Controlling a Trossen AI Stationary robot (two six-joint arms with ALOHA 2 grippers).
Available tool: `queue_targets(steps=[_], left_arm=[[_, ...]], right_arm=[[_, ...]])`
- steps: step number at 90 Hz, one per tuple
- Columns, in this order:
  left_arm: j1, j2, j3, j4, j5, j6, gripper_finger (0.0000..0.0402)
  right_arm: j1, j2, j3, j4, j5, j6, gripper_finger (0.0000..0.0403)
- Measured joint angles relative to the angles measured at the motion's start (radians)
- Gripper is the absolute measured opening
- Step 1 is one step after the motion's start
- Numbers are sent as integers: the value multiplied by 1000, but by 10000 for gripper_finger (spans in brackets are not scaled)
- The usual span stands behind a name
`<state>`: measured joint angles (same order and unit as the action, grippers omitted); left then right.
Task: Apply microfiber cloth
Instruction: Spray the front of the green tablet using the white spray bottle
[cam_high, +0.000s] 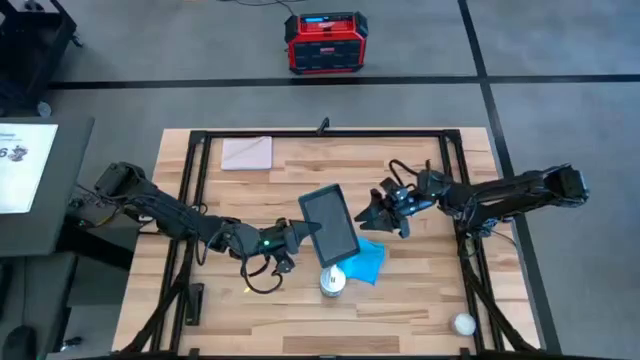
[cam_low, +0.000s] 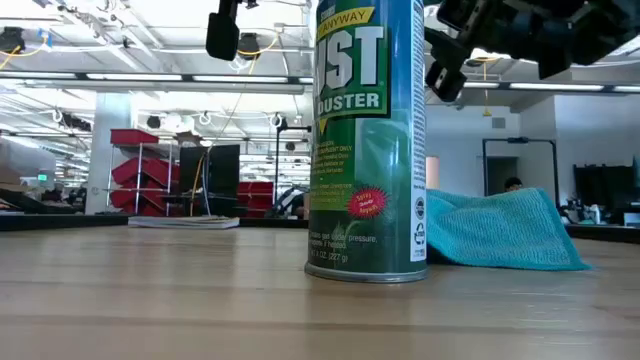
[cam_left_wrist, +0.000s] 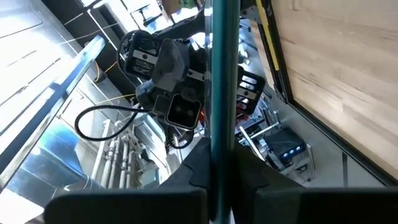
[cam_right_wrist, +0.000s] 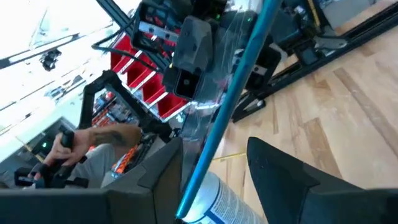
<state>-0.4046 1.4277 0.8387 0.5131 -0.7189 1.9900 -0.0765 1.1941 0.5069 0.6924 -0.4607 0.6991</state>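
Observation:
The sky-blue microfiber cloth (cam_high: 368, 260) lies crumpled on the wooden table, just right of a spray can (cam_high: 332, 281); the low view shows the cloth (cam_low: 500, 230) resting in a heap behind the can (cam_low: 365, 140). Over the table's middle a dark teal tablet (cam_high: 330, 222) is in the air, with my left gripper (cam_high: 300, 231) shut on its left side. My right gripper (cam_high: 372, 212) is open at the tablet's right side. In the right wrist view its fingers stand on either side of the tablet's edge (cam_right_wrist: 230, 106); whether they touch the tablet I cannot tell. My left gripper pinches the tablet between its two fingers at its left edge (cam_left_wrist: 222, 143), one finger on each face. The fingers come nearly level from the table's left. The tablet is clear of the table, its screen facing mostly up.
A pale beige square sheet (cam_high: 247, 152) lies flat at the far left of the table. A small white ball (cam_high: 463, 323) sits near the front right corner. A black frame (cam_high: 320, 133) runs round the tabletop. A red box (cam_high: 324, 42) stands on the floor beyond.

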Motion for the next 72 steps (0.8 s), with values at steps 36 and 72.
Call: queue_targets(steps=[36, 72], left_arm=[[0, 0, 0, -1, -8, 0, 2], [0, -1, 0, 5, -7, 4, 2]], right_arm=[[0, 120, 85, 59, -58, -1, 164], [-6, 123, 84, 71, -58, -33, 52]])
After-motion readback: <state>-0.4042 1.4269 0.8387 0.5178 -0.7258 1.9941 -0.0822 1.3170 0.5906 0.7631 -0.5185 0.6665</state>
